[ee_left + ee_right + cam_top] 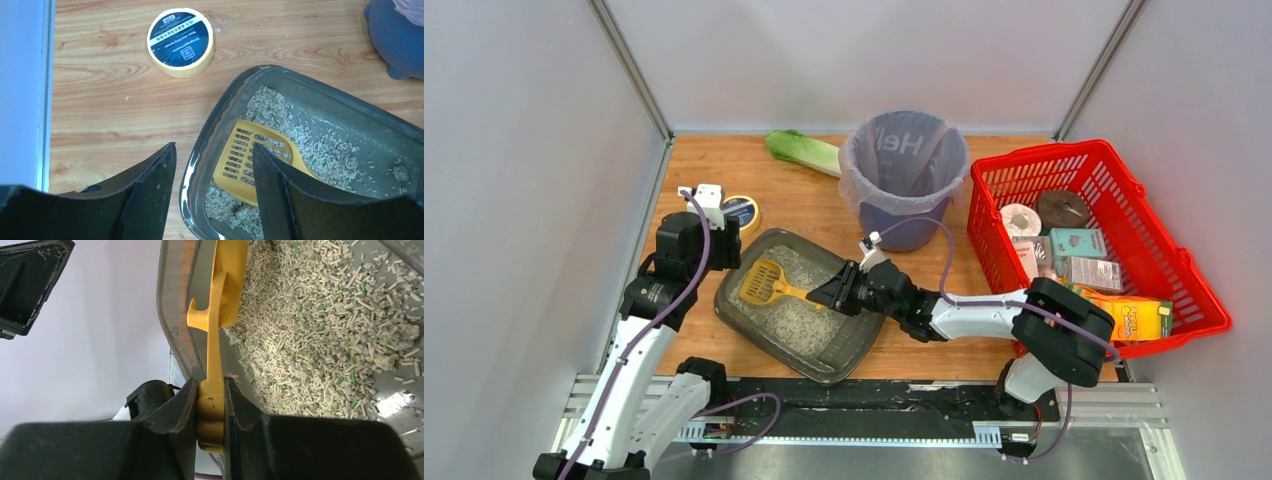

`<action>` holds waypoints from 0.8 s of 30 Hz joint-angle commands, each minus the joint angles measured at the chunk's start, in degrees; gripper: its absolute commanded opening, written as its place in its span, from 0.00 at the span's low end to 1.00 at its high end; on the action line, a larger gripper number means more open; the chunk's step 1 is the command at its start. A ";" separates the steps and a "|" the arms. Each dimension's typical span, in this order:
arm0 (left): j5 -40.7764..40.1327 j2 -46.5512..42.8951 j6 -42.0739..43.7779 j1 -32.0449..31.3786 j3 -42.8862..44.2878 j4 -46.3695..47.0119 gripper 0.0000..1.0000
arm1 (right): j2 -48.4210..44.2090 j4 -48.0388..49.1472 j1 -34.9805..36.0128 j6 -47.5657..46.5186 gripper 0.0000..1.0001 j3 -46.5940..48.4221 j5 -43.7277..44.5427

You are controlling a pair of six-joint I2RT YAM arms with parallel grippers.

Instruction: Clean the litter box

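**Operator:** Where is the litter box (852, 345)?

**Technician:** It is on the table (804, 200), left of centre and near the front edge, set at an angle. The basket (989, 240) stands at far right. The bin (899, 215) stands just behind the litter box. Litter covers much of the tray floor.

**Operator:** What is the pose of the right arm (984, 315)?

**Technician:** The elbow is folded beside the basket. The forearm stretches left, low, to the litter box's right rim. The right gripper (210, 385) is clenched on the scoop (764, 283) at the end of its handle. The slotted head lies on the litter toward the left end.

**Operator:** And the left arm (639, 340)?

**Technician:** It rises along the table's left edge, with the wrist bent over the litter box's far left corner. The left gripper (214, 146) is released and points sideways, slanting down. Its jaws stand apart, with the rim showing in the gap. One finger is over the table, the other over the scoop head. Neither finger touches the rim.

**Operator:** Any smaller items?

**Technician:** A tape roll (180, 42) lies flat on the table near that corner, apart from the litter box.
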 commanded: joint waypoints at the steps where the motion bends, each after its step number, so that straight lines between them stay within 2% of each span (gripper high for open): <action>1: -0.22 -0.13 0.88 -0.15 -0.19 1.77 0.66 | 1.20 4.57 0.06 -0.49 0.00 0.17 2.43; 3: -0.31 -0.22 0.88 -0.15 -0.19 1.77 0.66 | 1.46 4.57 0.06 -0.92 0.02 -0.54 4.79; 7: -0.22 0.04 0.79 -0.15 -0.19 1.77 0.66 | 1.73 1.76 0.59 -2.51 0.17 -0.72 6.48; 12: -0.14 0.04 0.88 -0.15 -0.19 1.77 0.66 | 1.47 -2.80 1.91 -4.27 0.26 0.16 8.84; 19: 0.13 -0.04 0.79 -0.15 -0.10 1.69 0.66 | -0.55 -11.06 4.28 -14.72 0.47 4.02 14.73; 24: -0.05 -0.48 0.70 -0.15 -0.19 1.77 0.66 | -2.40 -12.21 4.99 -21.40 0.59 4.82 16.68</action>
